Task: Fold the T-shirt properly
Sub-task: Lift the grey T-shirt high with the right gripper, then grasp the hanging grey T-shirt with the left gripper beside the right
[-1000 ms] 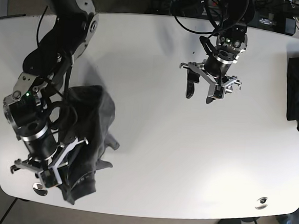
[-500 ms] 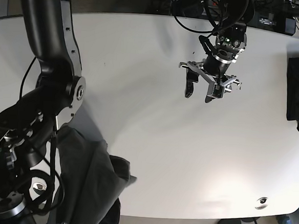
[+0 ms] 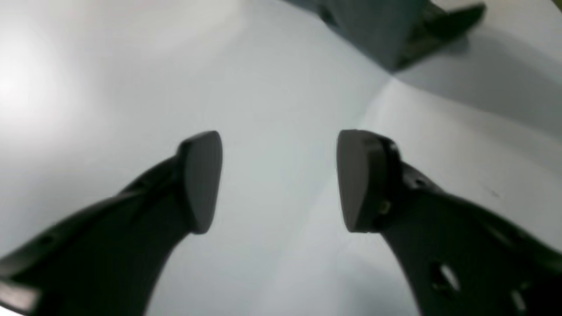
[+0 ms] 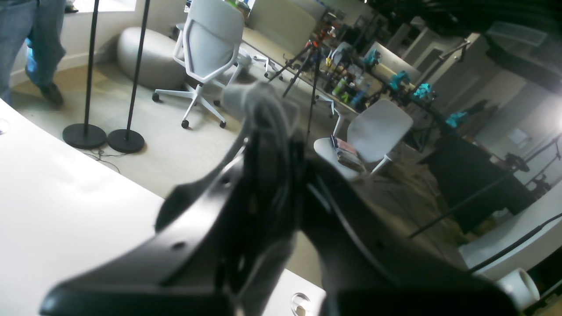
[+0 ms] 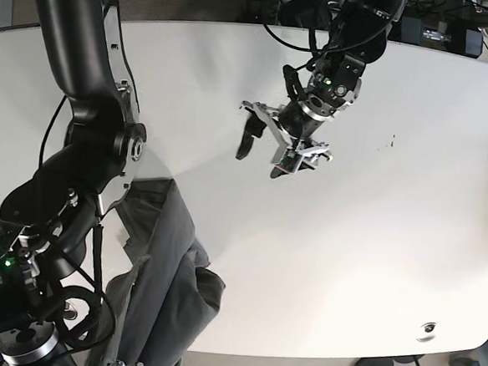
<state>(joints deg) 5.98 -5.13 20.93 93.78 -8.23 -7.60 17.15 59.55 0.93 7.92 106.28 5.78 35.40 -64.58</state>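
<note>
The T-shirt (image 5: 165, 299) hangs bunched at the near left of the worktop (image 5: 374, 242), lifted by the right gripper (image 4: 268, 131), whose fingers are clamped on a fold of grey cloth, apparently to let it fall open. The left gripper (image 5: 267, 147) hovers over bare worktop at centre, fingers spread and empty, likely waiting to take a second corner. Bottles are in view in the background.

Bright, even overhead light; both wrist views soft up close.

On the white table (image 5: 374, 242), glare sits at about 10 o'clock in the left wrist view, with a grey shadow at 2 o'clock. The near fingers (image 3: 199, 180) are blurred. The right wrist view bends at its edges, its foreground perhaps motion-smeared, its background sharper.
</note>
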